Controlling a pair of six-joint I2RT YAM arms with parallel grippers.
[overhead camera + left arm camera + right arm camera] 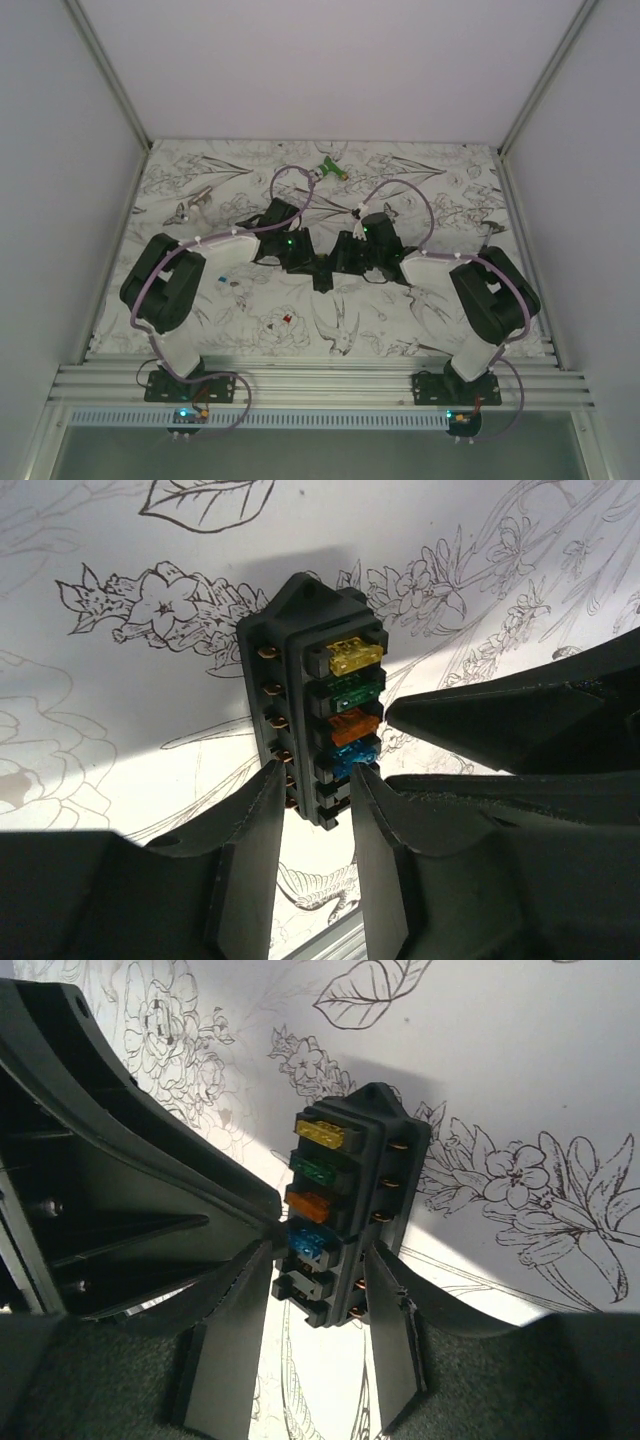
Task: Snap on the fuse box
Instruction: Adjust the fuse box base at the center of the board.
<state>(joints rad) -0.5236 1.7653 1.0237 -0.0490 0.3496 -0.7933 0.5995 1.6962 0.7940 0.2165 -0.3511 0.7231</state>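
The fuse box (300, 680) is a black oblong block carrying yellow, green, orange and blue fuses in a row, with copper terminals down one side. It lies on the flower-printed table. It shows at the table's middle in the top view (322, 276) and in the right wrist view (350, 1190). My left gripper (312, 780) is part open at its lower end, one finger on the terminal side and one by the blue fuse. My right gripper (320, 1275) is closing on the same end from the opposite side. In the top view the left gripper (303, 262) and right gripper (346, 260) meet at the box.
A green-and-white gadget (331, 169) lies at the back of the table. A tiny red fuse (287, 320) and other small loose bits (226, 282) lie near the left arm. An aluminium rail (320, 385) runs along the near edge.
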